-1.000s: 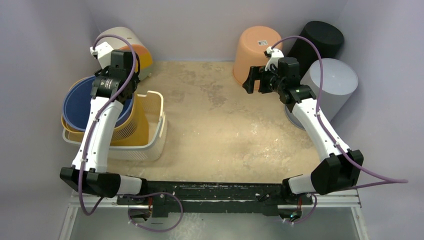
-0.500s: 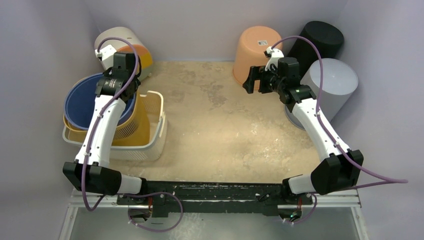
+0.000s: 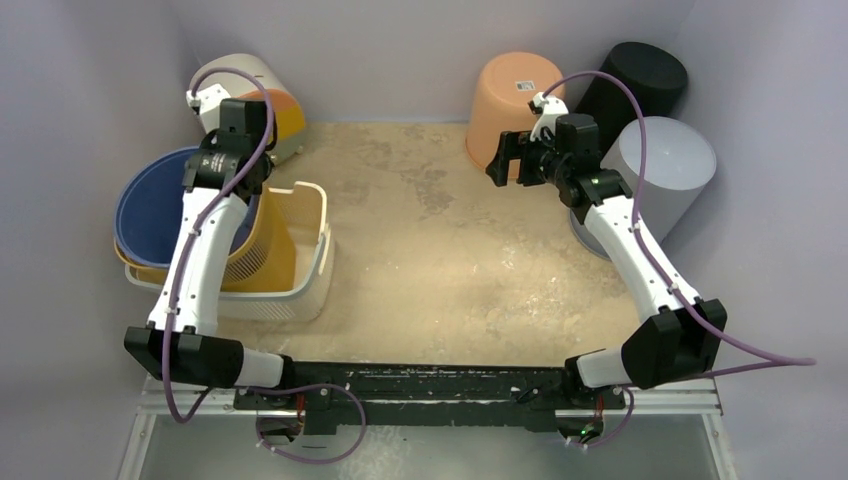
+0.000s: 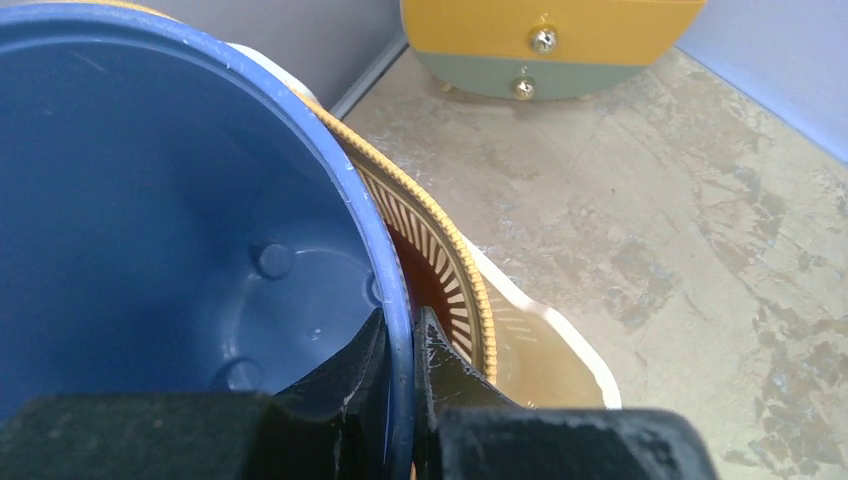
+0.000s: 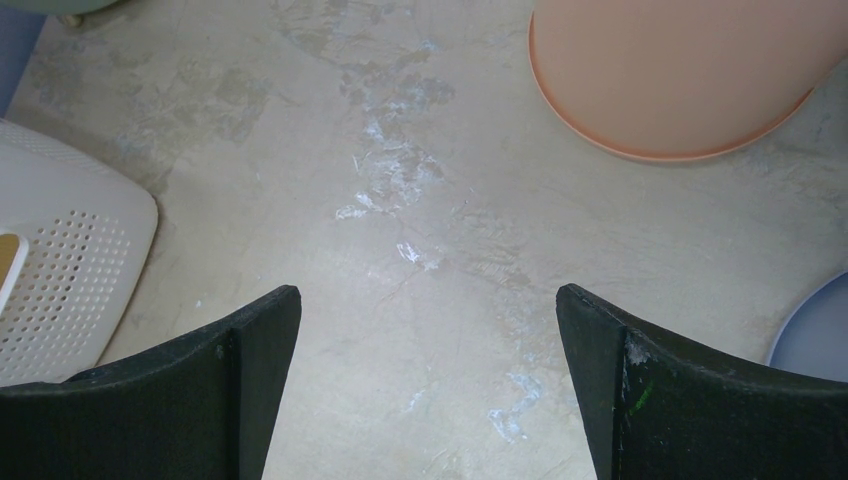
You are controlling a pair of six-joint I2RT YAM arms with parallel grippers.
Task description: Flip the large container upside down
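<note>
Bucket (image 4: 150,200): rim is sitting inside left tool (image 4: 400,322), which is pinching it.
Right tool (image 5: 425,295): is hanging spread.
Hidden: basket (image 4: 440,270) is covering its outer wall.

Materials and surface finishes
Tub (image 4: 150,200): smooth blue plastic, slight gloss. Basket (image 4: 440,270): ribbed yellow plastic. Crate (image 5: 60,270): perforated white plastic, matt. Bucket (image 5: 680,70): smooth matt peach plastic. Worktop (image 5: 400,200): worn, mottled, scuffed, matt.

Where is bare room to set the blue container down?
The wide middle of the table is bare, between the white basket and the peach bucket. The far right corner, with the black bin and grey bin, is crowded.
</note>
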